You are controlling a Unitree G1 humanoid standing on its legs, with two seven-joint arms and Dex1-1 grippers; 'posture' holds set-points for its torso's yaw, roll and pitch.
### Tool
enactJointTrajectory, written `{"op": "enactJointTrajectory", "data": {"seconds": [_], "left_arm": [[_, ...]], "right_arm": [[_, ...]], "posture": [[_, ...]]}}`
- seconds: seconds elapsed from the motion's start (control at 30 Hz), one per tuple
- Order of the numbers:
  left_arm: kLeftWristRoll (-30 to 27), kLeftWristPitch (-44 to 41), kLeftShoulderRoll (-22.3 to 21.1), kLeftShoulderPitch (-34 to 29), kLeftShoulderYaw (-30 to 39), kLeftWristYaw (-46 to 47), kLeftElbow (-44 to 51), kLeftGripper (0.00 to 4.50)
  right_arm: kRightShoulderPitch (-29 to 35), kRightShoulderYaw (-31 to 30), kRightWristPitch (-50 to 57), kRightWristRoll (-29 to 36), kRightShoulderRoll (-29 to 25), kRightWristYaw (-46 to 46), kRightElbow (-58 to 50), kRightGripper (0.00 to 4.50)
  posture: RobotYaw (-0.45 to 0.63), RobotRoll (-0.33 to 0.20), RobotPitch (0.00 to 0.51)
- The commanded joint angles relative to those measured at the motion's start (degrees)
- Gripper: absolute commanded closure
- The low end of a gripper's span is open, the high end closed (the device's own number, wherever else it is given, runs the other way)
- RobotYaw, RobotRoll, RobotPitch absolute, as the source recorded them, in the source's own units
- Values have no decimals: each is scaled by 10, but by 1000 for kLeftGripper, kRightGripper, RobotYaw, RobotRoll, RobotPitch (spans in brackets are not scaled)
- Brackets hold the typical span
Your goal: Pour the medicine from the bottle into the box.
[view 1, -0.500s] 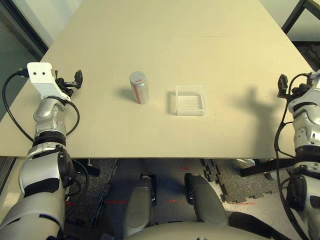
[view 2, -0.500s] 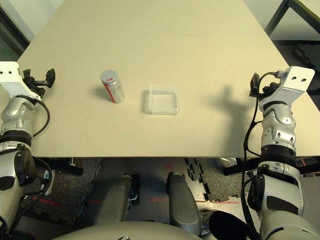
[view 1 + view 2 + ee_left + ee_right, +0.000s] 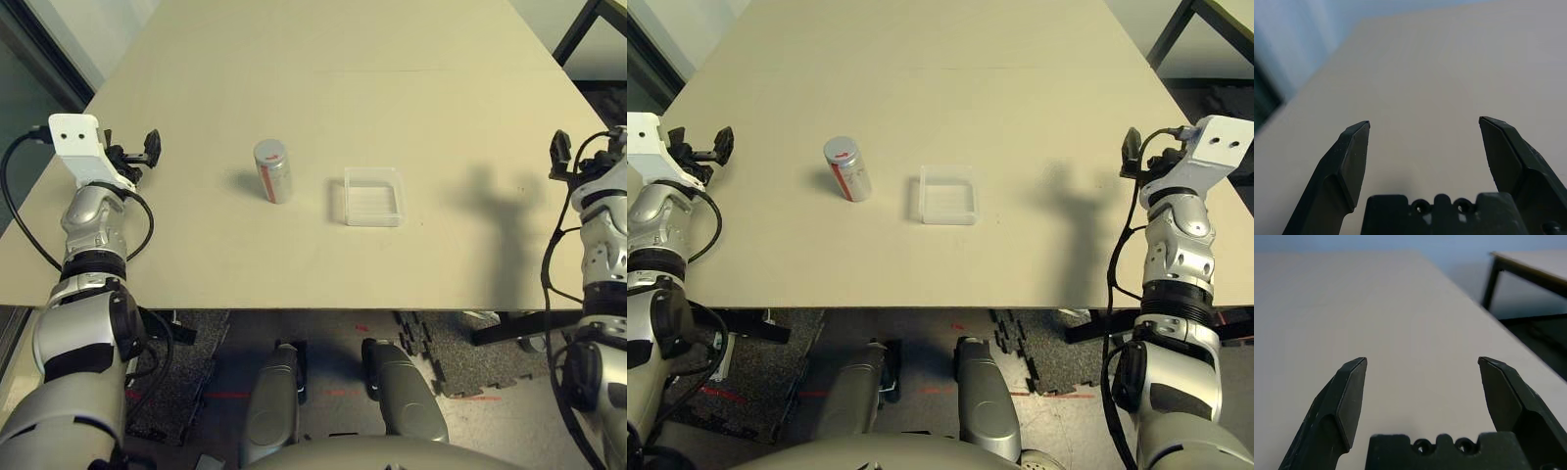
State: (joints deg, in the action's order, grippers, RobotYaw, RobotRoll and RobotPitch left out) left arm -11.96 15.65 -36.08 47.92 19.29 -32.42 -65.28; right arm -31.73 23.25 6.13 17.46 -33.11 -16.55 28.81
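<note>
Both arms have lifted slightly since the earlier frame; the bottle and box have not moved. The left gripper (image 3: pixel 1424 128) hangs wide open over the table's left edge. The small silvery-grey bottle (image 3: pixel 273 171), its red-and-white label unreadable, stands upright on the broad beige wooden table (image 3: pixel 323 78), near the clear shallow square plastic box (image 3: pixel 373 196). The right gripper (image 3: pixel 1422 363) is equally wide.

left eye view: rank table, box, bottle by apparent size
1. table, by far
2. box
3. bottle, smaller in outline than the box, though it stands upright and is seen from above, so foreshortened
</note>
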Motion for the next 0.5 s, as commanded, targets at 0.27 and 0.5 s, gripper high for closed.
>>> {"op": "enactJointTrajectory", "data": {"seconds": [0.27, 0.5], "left_arm": [[-66, -212, -24, -97, -34, -198, 255, 25], [-120, -371, -49, -182, -66, -281, 448, 25]], "right_arm": [[29, -103, 219, 54, -48, -181, -191, 0], [18, -134, 295, 71, -35, -196, -275, 0]], "posture": [[-85, 0, 169], [-81, 0, 166]]}}
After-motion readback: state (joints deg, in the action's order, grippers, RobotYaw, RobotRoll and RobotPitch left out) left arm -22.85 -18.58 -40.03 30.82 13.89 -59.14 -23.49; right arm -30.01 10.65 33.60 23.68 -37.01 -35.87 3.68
